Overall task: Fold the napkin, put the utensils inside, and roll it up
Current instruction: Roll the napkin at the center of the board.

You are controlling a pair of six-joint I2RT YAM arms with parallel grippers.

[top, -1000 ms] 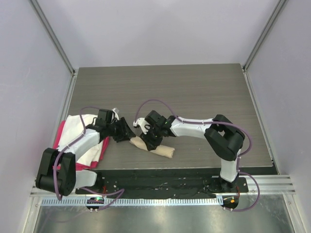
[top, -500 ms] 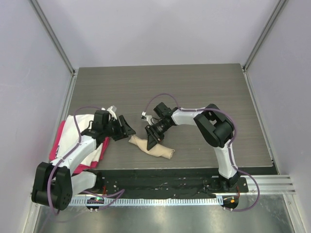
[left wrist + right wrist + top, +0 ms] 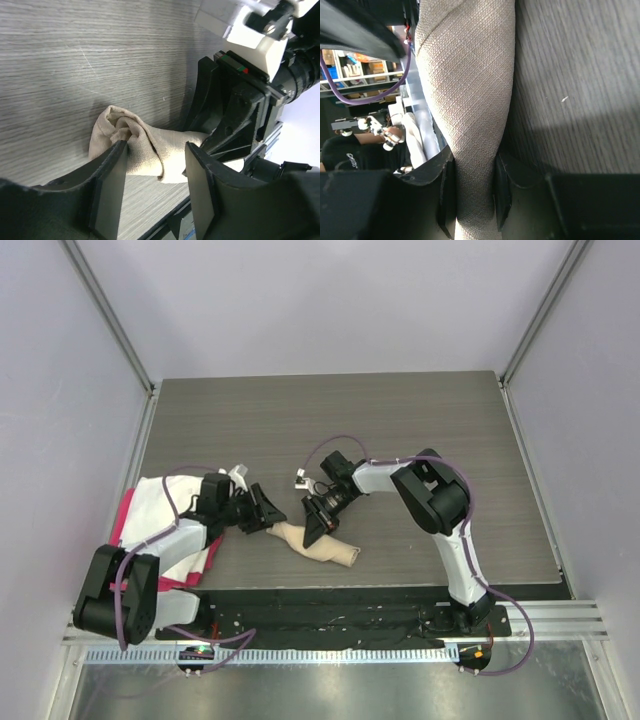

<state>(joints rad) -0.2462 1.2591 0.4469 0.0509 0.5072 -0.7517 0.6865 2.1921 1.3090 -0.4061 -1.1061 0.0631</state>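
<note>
The beige napkin point(image 3: 322, 545) lies as a rolled bundle near the table's front edge, running from left to lower right. My right gripper point(image 3: 314, 532) is shut on the roll's middle; in the right wrist view both pads press the cloth point(image 3: 470, 75) at the gripper point(image 3: 472, 165). My left gripper point(image 3: 268, 519) is open at the roll's left end. In the left wrist view its fingers point(image 3: 156, 150) stand either side of the crumpled end point(image 3: 132, 142), apart from it. The utensils are hidden.
A white cloth point(image 3: 165, 502) lies over a pink-red cloth point(image 3: 124, 522) at the table's left edge, under my left arm. The black front rail point(image 3: 330, 602) runs just below the roll. The right gripper's body point(image 3: 235, 100) fills the left wrist view's right side.
My left gripper stayed at the roll's left end, with its fingers wider. The right arm folded and turned its wrist, still gripping the roll, which shifted slightly.
</note>
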